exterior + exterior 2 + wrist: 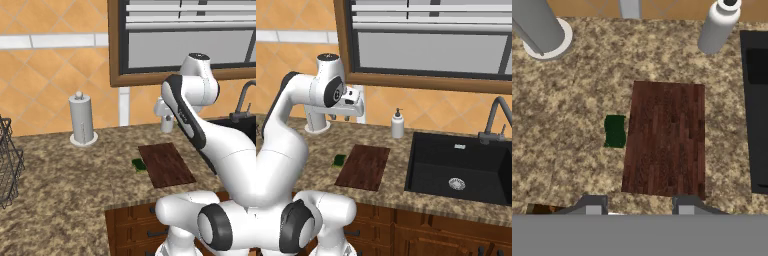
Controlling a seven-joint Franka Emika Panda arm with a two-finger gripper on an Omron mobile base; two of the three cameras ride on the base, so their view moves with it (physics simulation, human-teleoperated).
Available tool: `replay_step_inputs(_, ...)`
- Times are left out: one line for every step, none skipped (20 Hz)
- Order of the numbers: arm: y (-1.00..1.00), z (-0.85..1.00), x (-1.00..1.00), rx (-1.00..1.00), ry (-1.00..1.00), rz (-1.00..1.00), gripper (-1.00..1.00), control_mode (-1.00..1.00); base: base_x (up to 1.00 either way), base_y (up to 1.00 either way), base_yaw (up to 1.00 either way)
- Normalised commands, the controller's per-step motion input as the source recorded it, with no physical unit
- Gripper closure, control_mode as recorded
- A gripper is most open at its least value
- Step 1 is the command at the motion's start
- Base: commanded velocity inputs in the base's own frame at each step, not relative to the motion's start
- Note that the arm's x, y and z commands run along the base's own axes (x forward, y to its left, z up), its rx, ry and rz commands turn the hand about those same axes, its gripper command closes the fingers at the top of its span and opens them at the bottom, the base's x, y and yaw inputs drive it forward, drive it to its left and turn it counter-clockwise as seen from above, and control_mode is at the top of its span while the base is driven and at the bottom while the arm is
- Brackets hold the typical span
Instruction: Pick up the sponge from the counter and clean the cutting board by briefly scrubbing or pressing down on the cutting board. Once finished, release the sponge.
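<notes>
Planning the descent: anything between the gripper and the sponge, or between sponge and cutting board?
Nothing visible. The gripper hangs high above the counter, open and holding nothing, with open air below. The sponge lies flat beside the cutting board's edge, with bare counter around it. The paper towel holder and soap bottle stand farther back.

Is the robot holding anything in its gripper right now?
No, nothing. The gripper hangs high above the counter, and the sponge lies there beside the cutting board.
</notes>
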Motion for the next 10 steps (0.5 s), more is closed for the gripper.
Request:
replay_step_inputs(0.0,0.0,-0.06,0.0,-0.02,0.0,-1.0,-1.0,0.0,0.0,0.0)
replay_step_inputs(0.0,0.0,-0.2,0.0,-0.06,0.0,-1.0,-1.0,0.0,0.0,0.0)
replay_step_inputs(0.0,0.0,-0.31,0.0,-0.07,0.0,-1.0,-1.0,0.0,0.0,0.0)
replay_step_inputs(0.0,0.0,-0.43,0.0,-0.1,0.0,-1.0,-1.0,0.0,0.0,0.0)
replay_step_inputs(0.07,0.0,-0.42,0.0,-0.02,0.0,-1.0,-1.0,0.0,0.0,0.0)
replay_step_inputs(0.09,-0.1,-0.42,0.0,0.0,0.0,-1.0,-1.0,0.0,0.0,0.0)
replay_step_inputs(0.14,-0.16,-0.41,0.0,0.0,0.01,-1.0,-1.0,0.0,0.0,0.0)
replay_step_inputs(0.19,-0.29,-0.4,0.0,0.0,0.01,-1.0,-1.0,0.0,0.0,0.0)
replay_step_inputs(0.06,-0.4,-0.26,0.03,0.0,0.03,-1.0,-1.0,0.0,0.0,0.0)
replay_step_inputs(0.12,-0.45,-0.2,0.03,0.0,0.01,-1.0,-1.0,0.0,0.0,0.0)
